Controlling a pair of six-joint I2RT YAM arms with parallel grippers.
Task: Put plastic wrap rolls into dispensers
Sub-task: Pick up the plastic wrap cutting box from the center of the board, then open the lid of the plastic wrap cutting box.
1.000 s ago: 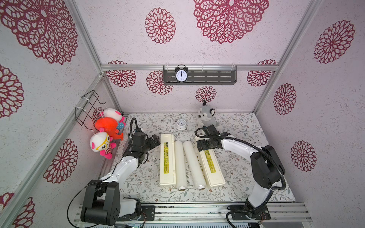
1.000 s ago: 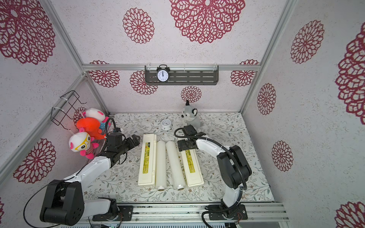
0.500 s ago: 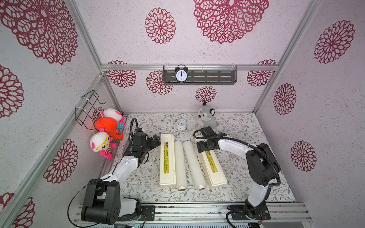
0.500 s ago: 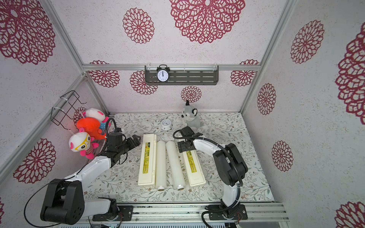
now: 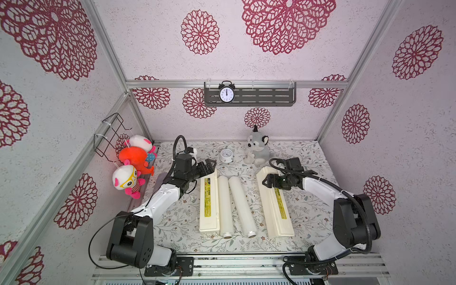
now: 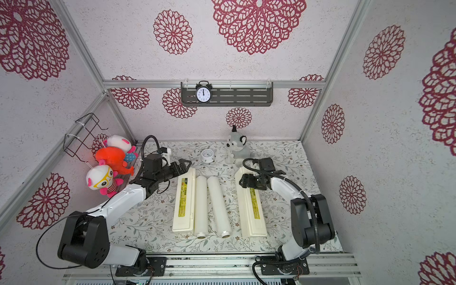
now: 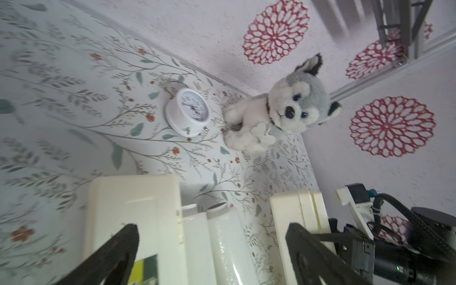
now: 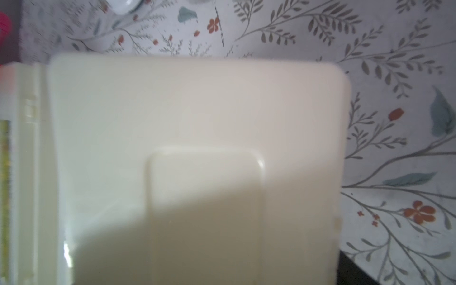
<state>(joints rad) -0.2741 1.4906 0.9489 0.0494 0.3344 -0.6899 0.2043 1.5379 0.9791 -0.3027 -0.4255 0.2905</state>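
Two plastic wrap rolls (image 5: 224, 204) (image 5: 241, 204) lie side by side mid-table, between two cream dispensers. The left dispenser (image 5: 209, 202) lies flat with its lid shut and its label up. My left gripper (image 5: 208, 166) hangs open just above that box's far end; in the left wrist view its fingers (image 7: 123, 244) straddle the box and both roll ends (image 7: 222, 237). My right gripper (image 5: 269, 182) sits across the far end of the right dispenser (image 5: 274, 209), shut on it, and the box is tipped with its label strip turned to the right. Its cream face (image 8: 197, 123) fills the right wrist view; a dark fingertip shows at the bottom right edge there.
A small white clock (image 5: 226, 156) and a husky plush (image 5: 257, 149) stand at the back of the table. Plush toys (image 5: 133, 167) and a wire basket (image 5: 111, 133) hang on the left wall. A dark shelf with an alarm clock (image 5: 226, 95) is on the back wall.
My right gripper narrowed onto the right dispenser's far end, and the box tipped so that its label strip shifted right. The left arm rose and moved across; the rolls and the left dispenser stayed put.
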